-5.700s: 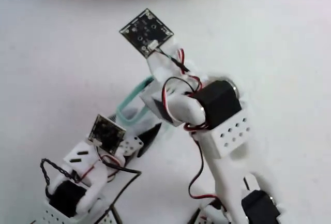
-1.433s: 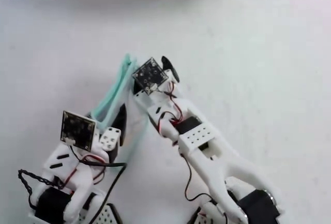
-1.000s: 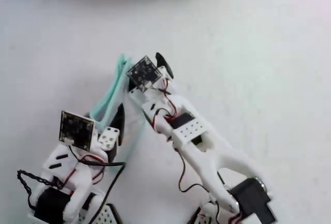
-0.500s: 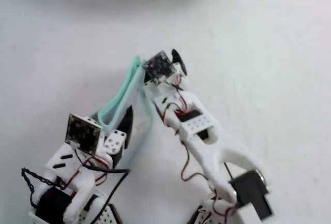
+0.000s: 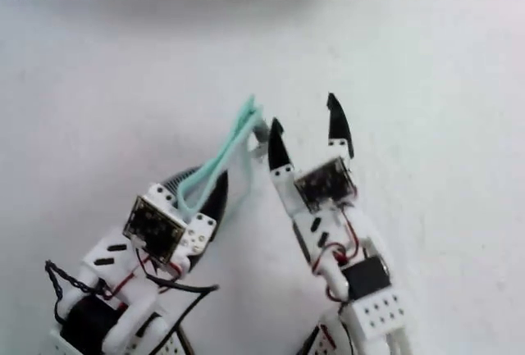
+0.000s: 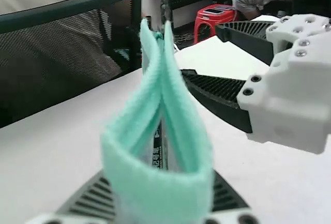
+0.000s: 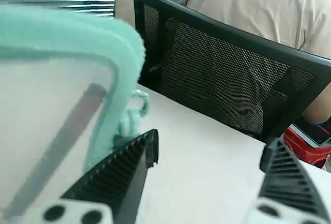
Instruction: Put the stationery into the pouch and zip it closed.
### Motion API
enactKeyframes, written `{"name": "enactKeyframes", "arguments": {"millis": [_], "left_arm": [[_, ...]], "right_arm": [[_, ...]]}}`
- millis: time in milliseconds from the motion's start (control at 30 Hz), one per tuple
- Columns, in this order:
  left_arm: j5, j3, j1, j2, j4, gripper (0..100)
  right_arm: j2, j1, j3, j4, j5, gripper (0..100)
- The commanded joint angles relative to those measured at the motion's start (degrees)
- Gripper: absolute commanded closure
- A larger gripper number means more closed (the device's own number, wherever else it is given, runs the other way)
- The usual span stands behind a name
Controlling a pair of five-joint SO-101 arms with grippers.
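Observation:
The pouch [image 5: 217, 158], translucent with a mint-green fabric edge, is held off the white table at a slant. My left gripper [image 5: 197, 195] is shut on its near end, and in the left wrist view the pouch [image 6: 155, 100] rises from between the left gripper [image 6: 158, 203] jaws. A pen [image 6: 158, 146] shows inside it. My right gripper [image 5: 303, 111] stands open just right of the pouch's far end, holding nothing. In the right wrist view the pouch [image 7: 51, 105] sits beside the right gripper [image 7: 212, 144], with a grey pen [image 7: 62, 141] behind its wall and a zipper pull [image 7: 137, 105] at its tip.
The white table [image 5: 426, 68] stretches wide on all sides of the arms. Beyond its far edge stand a dark mesh chair [image 7: 222, 74] with a seated person behind it, and a red stool [image 6: 214, 14].
The right gripper has drawn back from the pouch's far end toward its base and now stands open. The left arm has swung the pouch to the right.

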Motion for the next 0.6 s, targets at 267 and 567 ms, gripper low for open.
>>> {"name": "enactKeyframes", "arguments": {"millis": [267,567], "left_arm": [[-0.26,-3.34,6.46,-0.48,-3.69,96],[-0.26,-1.32,6.81,-0.57,-3.43,96]], "right_arm": [[-21.93,2.59,1.93,22.9,-1.85,68.3],[-22.2,-1.63,6.24,22.46,-1.93,68.3]]}}
